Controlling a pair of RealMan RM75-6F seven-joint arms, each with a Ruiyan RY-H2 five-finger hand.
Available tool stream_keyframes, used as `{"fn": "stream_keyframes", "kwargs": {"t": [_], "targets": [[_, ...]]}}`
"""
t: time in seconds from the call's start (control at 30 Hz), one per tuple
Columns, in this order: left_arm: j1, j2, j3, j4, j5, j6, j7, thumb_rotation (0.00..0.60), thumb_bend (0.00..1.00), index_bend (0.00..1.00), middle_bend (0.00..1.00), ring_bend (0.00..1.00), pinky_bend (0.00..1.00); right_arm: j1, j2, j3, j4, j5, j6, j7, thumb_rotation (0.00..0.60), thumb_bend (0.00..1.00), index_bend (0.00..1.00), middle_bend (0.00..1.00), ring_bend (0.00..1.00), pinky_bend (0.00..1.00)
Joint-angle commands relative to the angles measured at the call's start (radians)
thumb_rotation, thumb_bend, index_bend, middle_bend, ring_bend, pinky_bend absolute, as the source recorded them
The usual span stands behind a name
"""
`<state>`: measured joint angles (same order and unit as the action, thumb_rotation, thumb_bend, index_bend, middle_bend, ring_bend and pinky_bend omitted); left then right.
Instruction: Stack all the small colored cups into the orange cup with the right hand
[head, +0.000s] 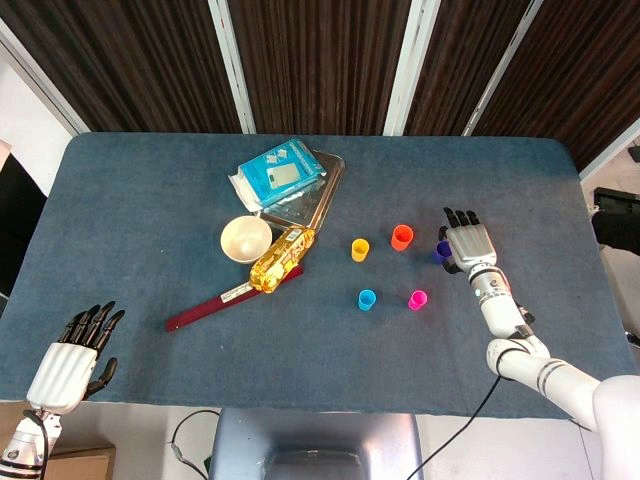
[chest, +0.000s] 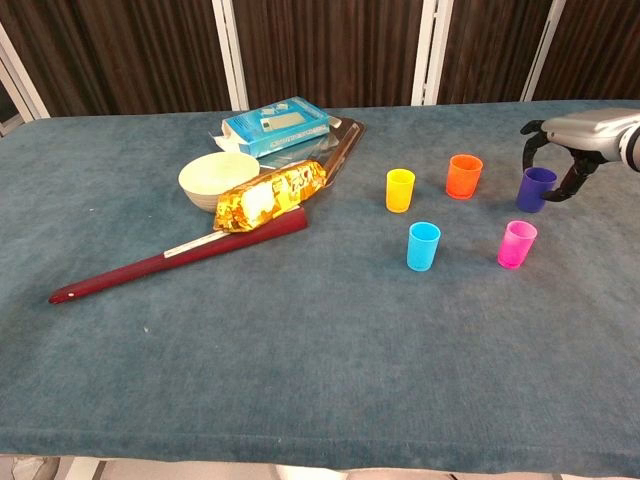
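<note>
While hovering over the purple cup (chest: 536, 188), right hand (chest: 578, 132) is curving open fingers (chest: 529, 146) around it | risk: clipping the rim, tipping it.

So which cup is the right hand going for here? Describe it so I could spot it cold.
Start at the blue-grey table and find the cluster of five small cups right of the metal tray. The purple cup stands at the cluster's far right, beyond the orange cup. It is the darkest of them, and the only one with the right hand arched over it, fingers either side.
</note>
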<state>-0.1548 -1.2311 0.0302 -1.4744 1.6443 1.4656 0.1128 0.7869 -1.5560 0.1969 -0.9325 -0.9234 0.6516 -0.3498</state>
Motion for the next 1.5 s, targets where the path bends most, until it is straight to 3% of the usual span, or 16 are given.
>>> {"fn": "stream_keyframes", "kwargs": {"t": [0.03,0.23,0.47,0.57,0.73,0.97,1.2,1.5], "targets": [[0.0,0.0,0.001,0.0,0.0,-0.001,0.001,0.6,0.45,0.0,0.0,0.02,0.13,0.003,-0.005,0.001,0.004,0.001,-0.002,0.005,0.6,0.44,0.52,0.0,0.0,0.0],[0.0,0.001,0.001,-0.002,-0.001,0.0,0.0,0.6,0.45,0.0,0.0,0.02,0.13,-0.003,0.006,0.01,-0.017,-0.01,0.025,0.03,0.6,0.46,0.58,0.01,0.0,0.0],[0.001,0.006,0.002,-0.003,0.005,0.007,-0.012,0.6,0.45,0.0,0.0,0.02,0.13,-0.05,0.111,0.095,-0.228,-0.05,0.186,0.15,0.6,0.46,0.6,0.02,0.0,0.0],[0.0,0.007,0.002,-0.003,0.006,0.007,-0.015,0.6,0.45,0.0,0.0,0.02,0.13,-0.039,0.122,0.125,-0.273,-0.036,0.222,0.14,0.6,0.46,0.6,0.03,0.0,0.0],[0.0,0.006,0.004,-0.003,0.01,0.009,-0.012,0.6,0.45,0.0,0.0,0.02,0.13,0.02,0.068,0.143,-0.258,0.053,0.223,0.022,0.6,0.46,0.59,0.03,0.0,0.0],[0.002,0.009,0.004,-0.003,0.007,0.01,-0.014,0.6,0.45,0.0,0.0,0.02,0.13,0.069,0.007,0.127,-0.218,0.175,0.218,-0.122,0.6,0.46,0.59,0.03,0.0,0.0],[0.003,0.011,0.005,-0.006,0.005,0.008,-0.011,0.6,0.45,0.0,0.0,0.02,0.13,0.078,-0.029,0.105,-0.169,0.206,0.196,-0.142,0.6,0.46,0.59,0.03,0.0,0.0],[0.001,0.009,0.002,-0.006,-0.001,0.003,-0.008,0.6,0.45,0.0,0.0,0.02,0.13,0.092,-0.05,0.112,-0.124,0.194,0.179,-0.111,0.6,0.46,0.59,0.03,0.0,0.0]]}}
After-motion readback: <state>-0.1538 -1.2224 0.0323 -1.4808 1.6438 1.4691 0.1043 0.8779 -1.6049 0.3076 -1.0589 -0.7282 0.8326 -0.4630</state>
